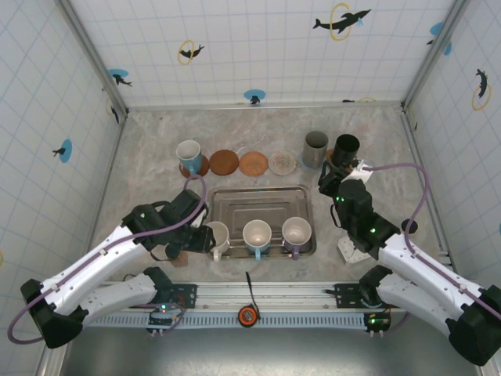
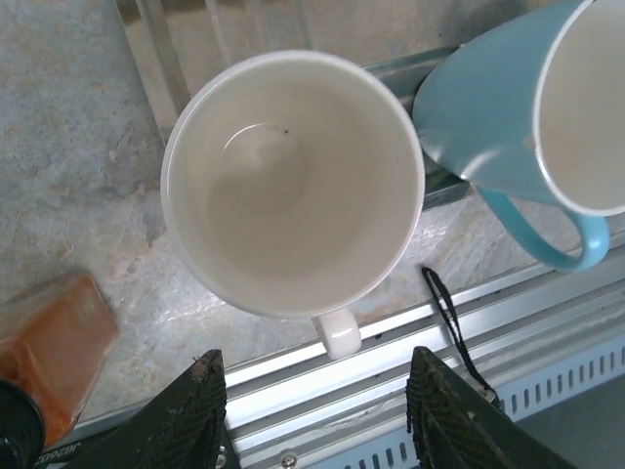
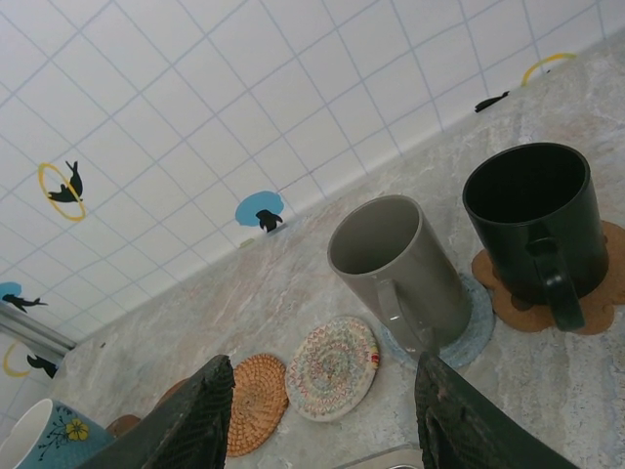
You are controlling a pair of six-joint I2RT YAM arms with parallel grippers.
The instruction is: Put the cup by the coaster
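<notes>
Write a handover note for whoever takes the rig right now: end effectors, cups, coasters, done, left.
Left end effector: open, holding nothing, just short of the white cup at the left end of the tray.
Right end effector: open, empty, near the black mug.
Done: black mug, grey mug and blue floral mug each sit on a coaster.
Left: white cup, blue-handled cup and lilac cup wait at the tray. Free coasters: brown coaster, orange woven coaster, multicolour woven coaster.
</notes>
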